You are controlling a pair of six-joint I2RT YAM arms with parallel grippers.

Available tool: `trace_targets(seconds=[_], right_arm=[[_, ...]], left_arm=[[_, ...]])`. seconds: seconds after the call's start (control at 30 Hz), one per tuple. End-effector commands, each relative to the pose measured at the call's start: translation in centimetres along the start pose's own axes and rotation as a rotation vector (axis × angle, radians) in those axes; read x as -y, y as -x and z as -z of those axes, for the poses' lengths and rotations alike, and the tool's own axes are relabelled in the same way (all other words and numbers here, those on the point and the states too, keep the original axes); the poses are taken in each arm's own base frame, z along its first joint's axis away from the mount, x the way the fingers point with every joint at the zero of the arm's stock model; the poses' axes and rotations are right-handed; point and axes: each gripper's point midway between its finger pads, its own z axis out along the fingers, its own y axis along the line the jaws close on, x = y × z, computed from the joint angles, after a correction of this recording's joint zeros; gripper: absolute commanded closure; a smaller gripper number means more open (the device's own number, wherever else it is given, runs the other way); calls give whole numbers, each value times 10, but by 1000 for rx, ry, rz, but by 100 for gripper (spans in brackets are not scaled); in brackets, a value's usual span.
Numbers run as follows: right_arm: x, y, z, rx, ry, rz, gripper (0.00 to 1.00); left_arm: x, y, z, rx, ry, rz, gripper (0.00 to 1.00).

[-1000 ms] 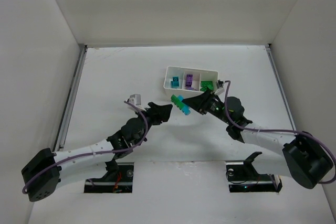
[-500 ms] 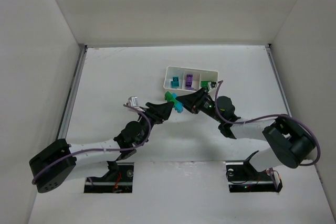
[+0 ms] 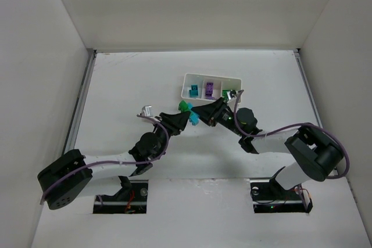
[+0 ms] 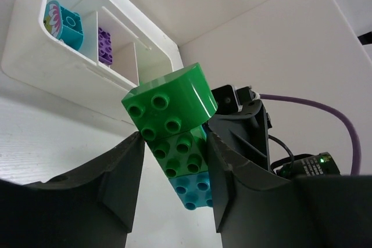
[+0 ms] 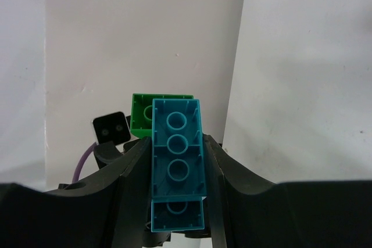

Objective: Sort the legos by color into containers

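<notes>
A lego stack hangs above the table between both grippers: green bricks [image 3: 185,107] on top and a teal brick [image 3: 193,119] below. My left gripper [image 3: 185,118] is shut on the green bricks [image 4: 174,120], with the teal brick [image 4: 192,187] showing below them. My right gripper [image 3: 199,113] is shut on the long teal brick [image 5: 177,155], with a green brick [image 5: 141,114] showing behind it. The white tray [image 3: 213,79] stands just beyond. Its compartments hold a teal brick [image 3: 193,90], a purple brick [image 3: 208,89] and a green brick [image 3: 228,93].
White walls close in the table on the left, right and back. In the left wrist view the tray [image 4: 35,56] sits at the upper left, with a teal brick [image 4: 65,21] and a purple brick [image 4: 104,45] inside. The right arm's purple cable [image 4: 308,105] runs behind the stack.
My right gripper carried the stack left and a little farther back. My left gripper moved in to meet it, and its fingers now close on the green bricks.
</notes>
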Motion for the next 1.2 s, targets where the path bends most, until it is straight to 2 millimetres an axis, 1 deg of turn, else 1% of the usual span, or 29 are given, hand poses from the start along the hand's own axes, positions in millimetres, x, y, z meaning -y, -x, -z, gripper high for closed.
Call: trace_targets(seconds=[0.0, 0.2, 0.37, 0.57, 0.7, 0.97, 1.03, 1.1, 1.17], right_arm=[[-35, 4, -4, 20, 129, 23, 67], [-41, 4, -1, 25, 148, 36, 67], [-39, 18, 3, 59, 143, 48, 67], [-42, 37, 13, 90, 153, 72, 68], [-43, 46, 18, 106, 155, 81, 68], [-42, 59, 23, 135, 151, 89, 68], [-44, 60, 23, 135, 155, 91, 68], [-46, 62, 25, 137, 159, 96, 68], [-46, 67, 28, 154, 155, 101, 68]], left_arm=[[31, 12, -6, 29, -94, 71, 63], [36, 5, -7, 5, -113, 94, 72], [38, -1, -4, -15, -126, 101, 75], [40, -1, 3, -30, -147, 109, 79], [39, 0, 6, -29, -151, 111, 81], [43, -10, 8, -73, -173, 107, 82], [43, -12, 8, -83, -175, 105, 82], [42, -12, 9, -84, -173, 104, 82], [40, -12, 9, -83, -169, 99, 82]])
